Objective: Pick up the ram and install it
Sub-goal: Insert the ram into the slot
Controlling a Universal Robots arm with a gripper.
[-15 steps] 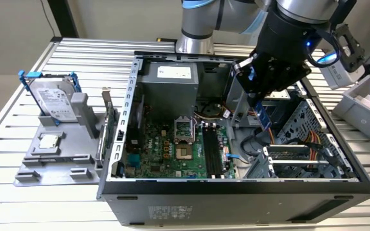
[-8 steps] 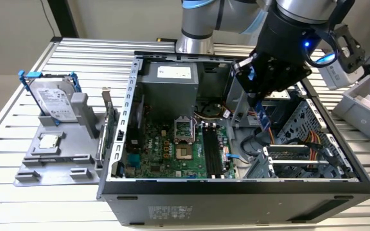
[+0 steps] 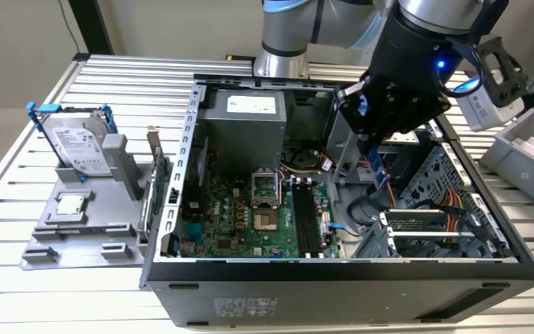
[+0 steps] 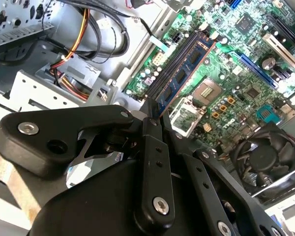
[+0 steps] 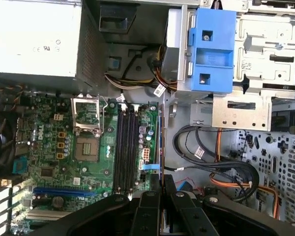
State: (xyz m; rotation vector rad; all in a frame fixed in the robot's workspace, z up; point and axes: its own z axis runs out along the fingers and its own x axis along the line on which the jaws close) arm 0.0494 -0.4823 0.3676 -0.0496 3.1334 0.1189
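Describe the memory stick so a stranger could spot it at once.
Find the open computer case on the slatted table. Toward the exterior view's right, the black hand holds the memory stick upright over it. It is a thin blue strip with black chips, unlike the green board below.

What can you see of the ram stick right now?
The ram is a long, thin blue-green board carrying a row of black chips. The gripper is shut on one end. The rest hangs down inside the open computer case, close to the motherboard and its memory slots, not seated.
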